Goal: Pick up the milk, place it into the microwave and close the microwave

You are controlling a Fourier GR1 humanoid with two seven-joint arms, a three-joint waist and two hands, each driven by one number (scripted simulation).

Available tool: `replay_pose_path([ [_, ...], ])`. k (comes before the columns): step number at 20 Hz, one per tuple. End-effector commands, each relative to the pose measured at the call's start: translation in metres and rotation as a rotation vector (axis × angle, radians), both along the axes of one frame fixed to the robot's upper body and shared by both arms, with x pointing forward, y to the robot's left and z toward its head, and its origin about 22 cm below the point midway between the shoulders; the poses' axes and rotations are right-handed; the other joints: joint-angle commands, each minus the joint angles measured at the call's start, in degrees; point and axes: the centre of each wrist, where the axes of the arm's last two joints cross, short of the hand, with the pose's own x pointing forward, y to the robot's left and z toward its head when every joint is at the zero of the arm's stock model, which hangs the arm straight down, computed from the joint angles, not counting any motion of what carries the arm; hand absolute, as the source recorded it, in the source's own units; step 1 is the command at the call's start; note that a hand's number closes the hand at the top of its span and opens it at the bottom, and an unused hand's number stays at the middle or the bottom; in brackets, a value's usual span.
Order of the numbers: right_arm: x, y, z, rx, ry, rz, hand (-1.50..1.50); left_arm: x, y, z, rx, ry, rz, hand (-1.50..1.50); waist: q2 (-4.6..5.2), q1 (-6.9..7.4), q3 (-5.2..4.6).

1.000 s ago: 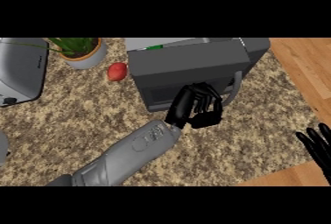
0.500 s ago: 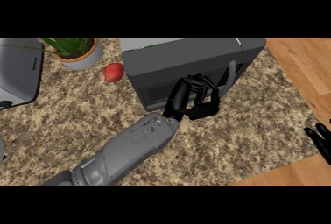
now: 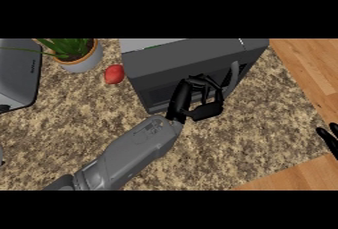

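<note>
Our left hand (image 3: 196, 99) rests against the closed microwave (image 3: 191, 67) door, fingers curled and holding nothing (we see no milk). Our right hand (image 3: 328, 137) shows at the right edge, fingers unclear.

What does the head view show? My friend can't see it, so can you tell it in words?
The robot's left hand is against the front of a dark grey microwave on a speckled stone counter, fingers curled. Left of the microwave lie a small red fruit and a potted green plant. Only the fingers of the right hand show at the right edge.
</note>
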Motion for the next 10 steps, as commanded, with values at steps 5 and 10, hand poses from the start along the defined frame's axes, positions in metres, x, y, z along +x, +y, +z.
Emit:
replay_pose_path([
  [5, 0.0016, 0.0006, 0.0100, -0.004, -0.023, 0.065, -1.50, 0.0243, 0.0107, 0.0063, -0.022, -0.013, 0.129, 1.50, 0.99, -0.48, -0.04],
  [10, 0.0020, 0.0029, 0.0125, -0.008, -0.015, 0.105, -1.50, 0.0221, 0.0096, 0.0047, -0.036, -0.031, 0.136, 1.50, 1.47, -1.13, -0.07],
])
